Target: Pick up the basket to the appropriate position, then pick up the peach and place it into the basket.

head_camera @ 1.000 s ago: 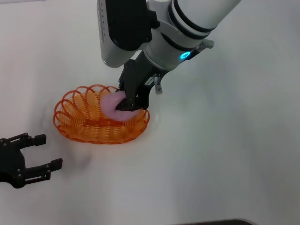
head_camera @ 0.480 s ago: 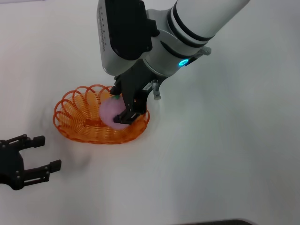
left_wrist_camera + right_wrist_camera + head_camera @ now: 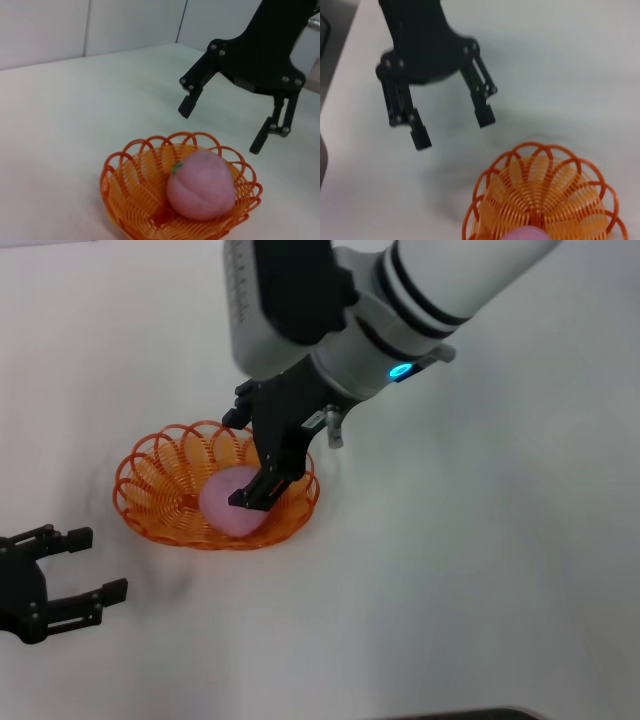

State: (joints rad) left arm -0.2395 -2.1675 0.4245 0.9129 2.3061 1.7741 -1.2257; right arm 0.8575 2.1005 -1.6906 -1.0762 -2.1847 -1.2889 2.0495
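Observation:
The orange wire basket (image 3: pixel 160 478) sits on the white table, left of centre. Inside it, toward its right side, lies the pink peach (image 3: pixel 228 504), free of any grip. My right gripper (image 3: pixel 243 458) hangs open just above the peach, one finger (image 3: pixel 262 483) close over it. From the left wrist view the peach (image 3: pixel 201 184) rests in the basket (image 3: pixel 129 200) with its green mark up, and the right gripper (image 3: pixel 221 126) is spread above and behind it. My left gripper (image 3: pixel 100 562) stays open on the table at the near left, apart from the basket.
The right wrist view looks past the basket (image 3: pixel 545 190) and the top of the peach (image 3: pixel 527 234) to the left gripper (image 3: pixel 454 130) near the table's edge (image 3: pixel 342 75). Bare white table surrounds the basket.
The right gripper has opened and released the peach. The peach has dropped lower and slightly leftward in the basket. The left arm has not moved.

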